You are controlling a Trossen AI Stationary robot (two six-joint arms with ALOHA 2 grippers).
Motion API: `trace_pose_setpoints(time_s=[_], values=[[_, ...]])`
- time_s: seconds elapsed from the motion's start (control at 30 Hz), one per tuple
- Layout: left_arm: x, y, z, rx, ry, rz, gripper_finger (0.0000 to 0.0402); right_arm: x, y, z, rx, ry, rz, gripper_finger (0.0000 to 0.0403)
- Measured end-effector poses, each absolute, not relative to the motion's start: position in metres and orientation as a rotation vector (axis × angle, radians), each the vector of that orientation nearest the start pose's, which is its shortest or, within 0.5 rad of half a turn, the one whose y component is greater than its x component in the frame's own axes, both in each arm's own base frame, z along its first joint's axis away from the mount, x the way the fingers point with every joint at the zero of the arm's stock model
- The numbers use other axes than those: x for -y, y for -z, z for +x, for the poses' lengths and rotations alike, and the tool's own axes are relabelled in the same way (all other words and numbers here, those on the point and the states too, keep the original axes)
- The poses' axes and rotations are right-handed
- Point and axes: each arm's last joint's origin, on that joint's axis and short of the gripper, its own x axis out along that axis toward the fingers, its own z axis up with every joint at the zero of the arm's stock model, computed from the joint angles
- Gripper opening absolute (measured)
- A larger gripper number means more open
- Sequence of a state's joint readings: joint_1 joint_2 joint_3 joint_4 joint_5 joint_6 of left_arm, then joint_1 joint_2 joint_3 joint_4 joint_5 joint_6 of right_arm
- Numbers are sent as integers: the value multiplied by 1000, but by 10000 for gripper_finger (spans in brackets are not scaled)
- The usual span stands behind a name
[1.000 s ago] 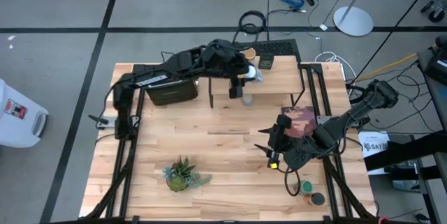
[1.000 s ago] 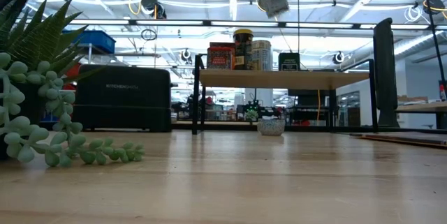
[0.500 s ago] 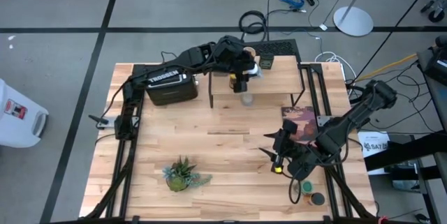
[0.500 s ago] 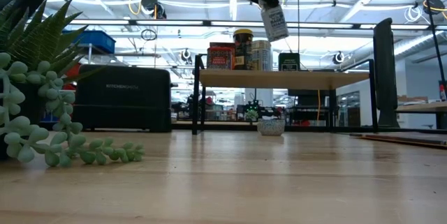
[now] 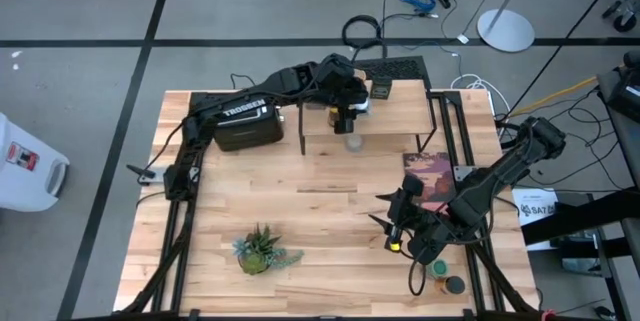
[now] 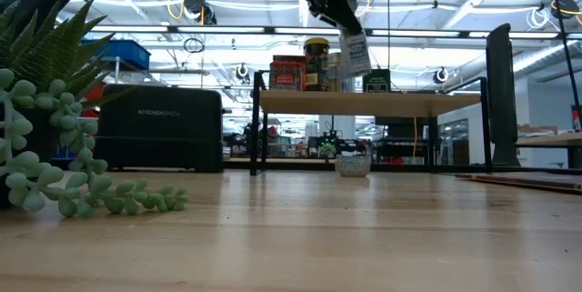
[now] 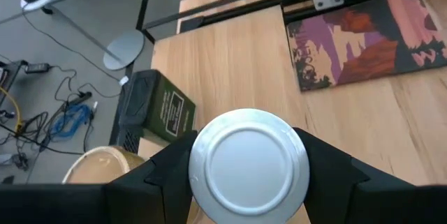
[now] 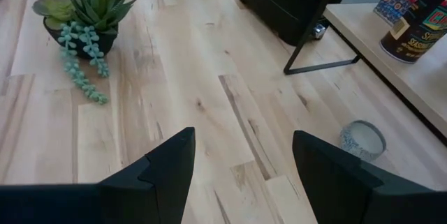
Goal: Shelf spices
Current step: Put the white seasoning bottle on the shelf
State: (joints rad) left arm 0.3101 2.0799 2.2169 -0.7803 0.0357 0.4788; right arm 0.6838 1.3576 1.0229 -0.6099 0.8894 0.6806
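**White-capped shaker reaches the shelf**

Over the last second the left gripper has lowered the white-capped shaker, clamped between its fingers, toward the light wooden plank shelf on a black wire frame, upper centre of the high view. Placement looks imminent. The red tin and dark square tin stand on the plank already. The right gripper waits lower right, jaws apart and empty. Contents of the tins cannot be seen.
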Motion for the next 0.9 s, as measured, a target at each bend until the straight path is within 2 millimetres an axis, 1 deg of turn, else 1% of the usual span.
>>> trace_pose_setpoints(time_s=[0.2, 0.43, 0.73, 0.9], values=[[-145, -362, 440, -709, -108, 346, 208, -151, -267, 220, -555, 397, -8, 228], [-153, -361, 437, -724, -116, 356, 208, -152, -267, 220, -553, 396, -8, 228], [-156, -360, 437, -726, -100, 375, 208, -151, -268, 219, -538, 418, -27, 228], [-158, -350, 442, -745, -83, 373, 212, -150, -268, 220, -539, 421, -31, 228]])
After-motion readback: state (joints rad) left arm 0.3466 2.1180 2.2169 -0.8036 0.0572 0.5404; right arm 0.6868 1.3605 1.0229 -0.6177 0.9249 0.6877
